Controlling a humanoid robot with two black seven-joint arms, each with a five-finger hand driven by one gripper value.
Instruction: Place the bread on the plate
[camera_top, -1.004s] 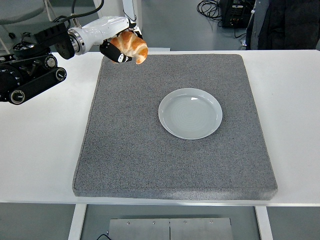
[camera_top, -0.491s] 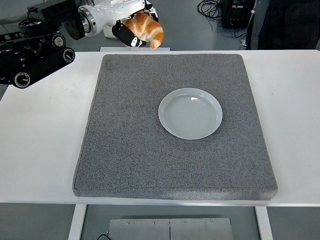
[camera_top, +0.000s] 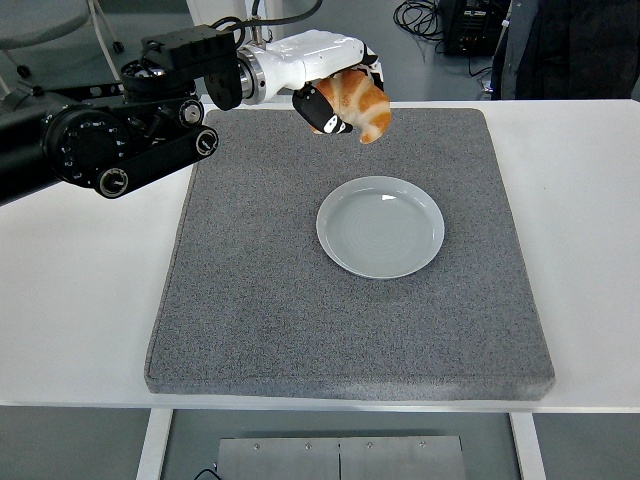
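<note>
A: The left hand (camera_top: 335, 95) has swung right along the far edge of the grey mat (camera_top: 260, 300), fingers wrapped around the bread (camera_top: 360, 105), a croissant held clear of the surface.

B: So the carry is well along?

A: I'd say so. A second ago it hung over the mat's far-left corner; now it is just far-left of the plate (camera_top: 381, 226), which hasn't budged and sits bare.

B: Right arm?

A: Not in view.
</note>
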